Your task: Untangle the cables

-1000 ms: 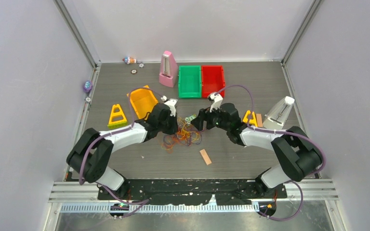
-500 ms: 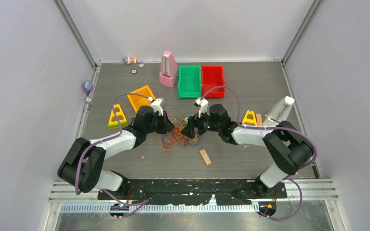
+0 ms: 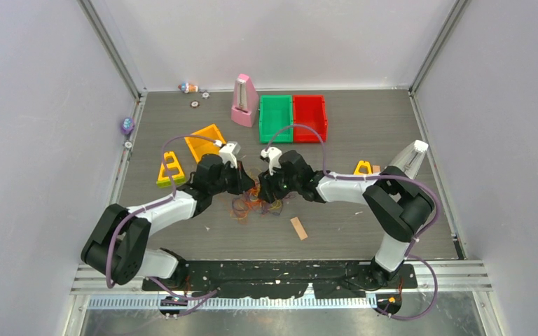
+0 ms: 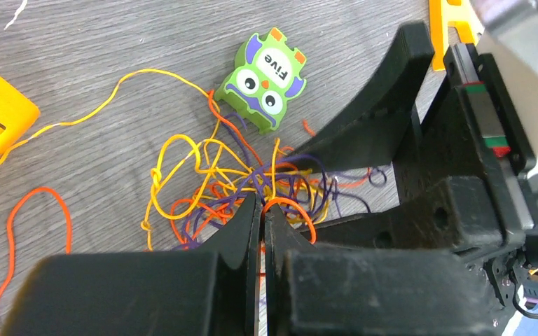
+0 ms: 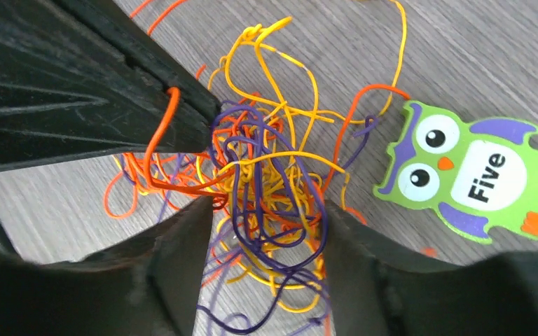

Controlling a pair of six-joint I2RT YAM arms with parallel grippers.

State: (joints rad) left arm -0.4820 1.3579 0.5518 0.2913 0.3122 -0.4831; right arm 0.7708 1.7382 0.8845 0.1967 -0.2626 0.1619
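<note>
**Pull line running 9 to 3 o'clock**

Left gripper is clenching an orange loop at the 9 o'clock edge of the cables, which are lying mid-table. Right gripper is hanging released, its fingers straddling the knot at its 3 o'clock, likely nearer the bulk.

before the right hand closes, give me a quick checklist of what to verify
1. Left hand shut on an orange cable: ok.
2. Right hand open, its fingers either side of the tangle: ok.
3. Right hand lined up on a single strand: not ok, many orange, yellow and purple loops lie between its fingers.
4. Owl tile clear of the tangle: not ok, strands reach its edge.
5. Pinched orange cable free of knots inside the clump: cannot tell.
</note>
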